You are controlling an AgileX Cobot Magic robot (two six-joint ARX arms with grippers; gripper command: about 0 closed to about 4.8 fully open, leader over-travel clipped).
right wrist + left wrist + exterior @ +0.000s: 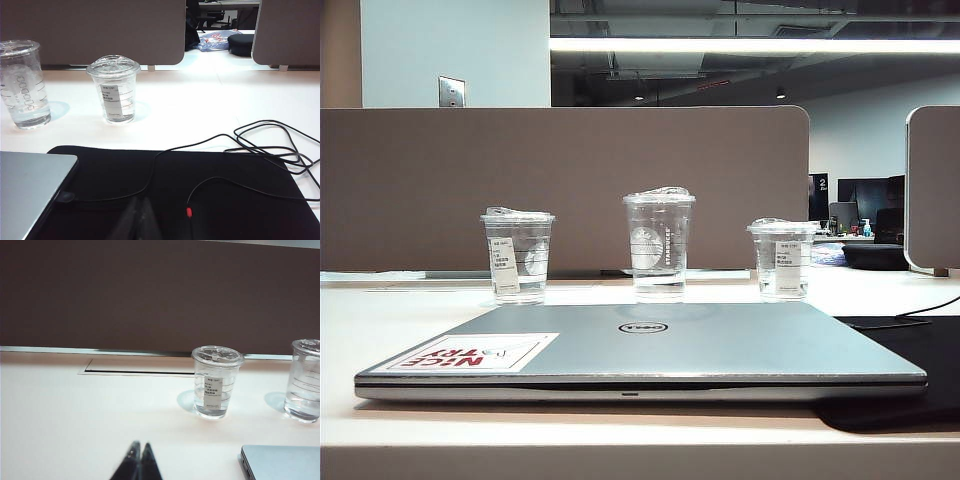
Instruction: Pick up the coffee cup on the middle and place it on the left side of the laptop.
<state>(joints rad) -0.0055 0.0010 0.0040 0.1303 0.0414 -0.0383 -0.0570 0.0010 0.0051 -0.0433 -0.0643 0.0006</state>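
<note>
The coffee cup (659, 245) stands upright on the bench (380, 330) behind the closed Dell laptop (640, 355), in the middle of a row – a shorter labelled cup (517, 256) to its left, another labelled cup (782, 259) to its right. Nothing touches it. The left pincer (139, 460) hovers near the laptop's left corner, jaws shut and empty; the right pincer (140, 217) hovers over a black sleeve (200, 195) strewn with cable (265, 150), jaws also pressed together. The task looks unstarted – reach, grasp, carry and placement left of the laptop all remain.
</note>
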